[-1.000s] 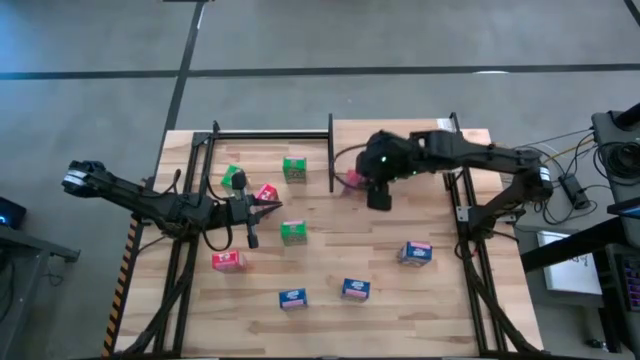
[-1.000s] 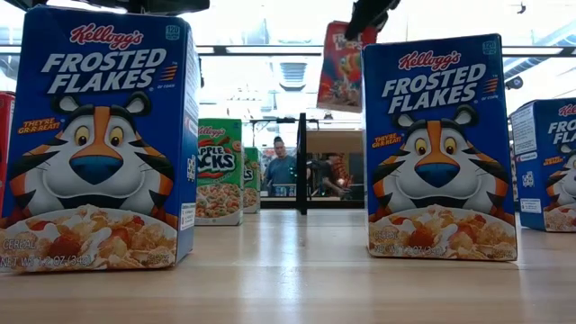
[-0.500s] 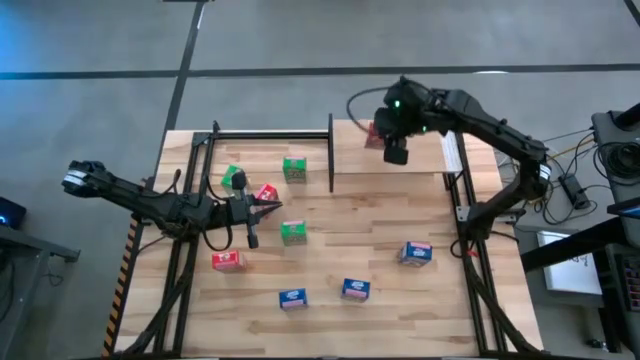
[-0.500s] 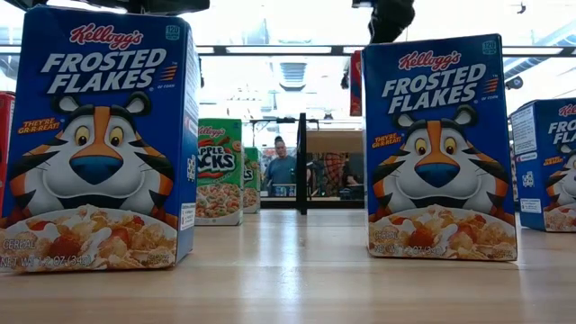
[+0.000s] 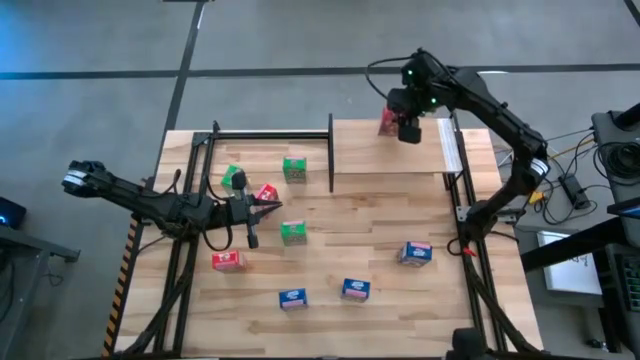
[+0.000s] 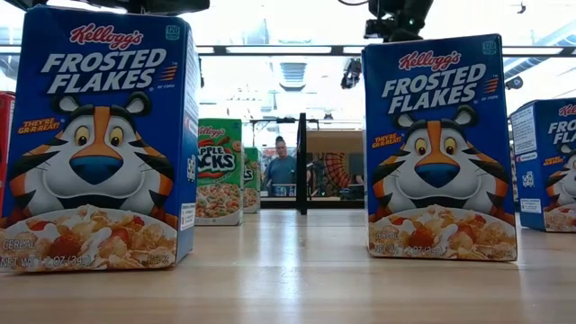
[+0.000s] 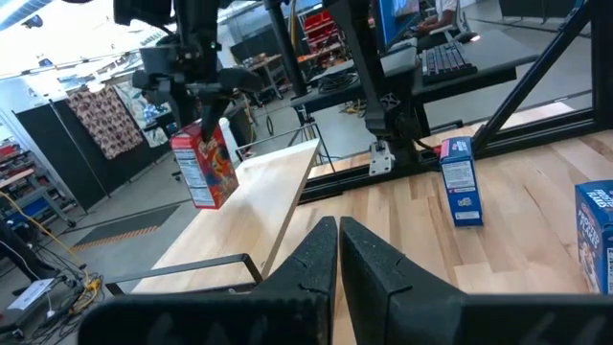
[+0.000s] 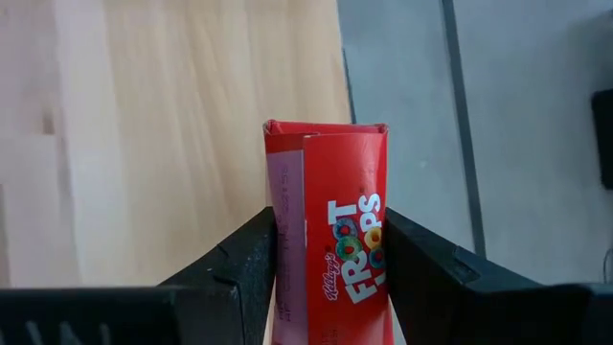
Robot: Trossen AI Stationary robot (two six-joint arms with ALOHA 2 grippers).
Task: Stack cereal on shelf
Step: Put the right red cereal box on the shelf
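Note:
My right gripper (image 5: 405, 128) is shut on a red Froot Loops cereal box (image 5: 387, 122) in the air over the far part of the shelf (image 5: 385, 155). The shelf is a light-wood panel with a white strip (image 5: 452, 150) along its right edge. Two more red boxes (image 5: 266, 193) (image 5: 227, 260), three green boxes (image 5: 294, 168) and three blue boxes (image 5: 355, 289) stand on the plank table. My left gripper (image 5: 252, 238) is shut and hovers over the table's left half among those boxes, touching nothing. My right gripper pinches the red box between its two fingers (image 8: 251, 259) at the box's upper end (image 8: 328, 297), one finger on each of two opposite sides. The fingers come from above, pointing down. The box (image 7: 203, 165) hangs below them, slightly tilted and lifted clear of the shelf.
A black post (image 5: 331, 150) stands at the shelf's left edge, and a black frame rail (image 5: 270, 133) runs along the far left of the table. The shelf's top (image 7: 259, 206) is bare wood. Big blue boxes (image 6: 94, 135) (image 6: 438, 144) fill the low view. People stand in the room beyond.
My right gripper has carried the red box from over the shelf's near-left corner toward the table's far edge and a little to the right. The box now hangs over the far part of the shelf. The left arm has kept still.

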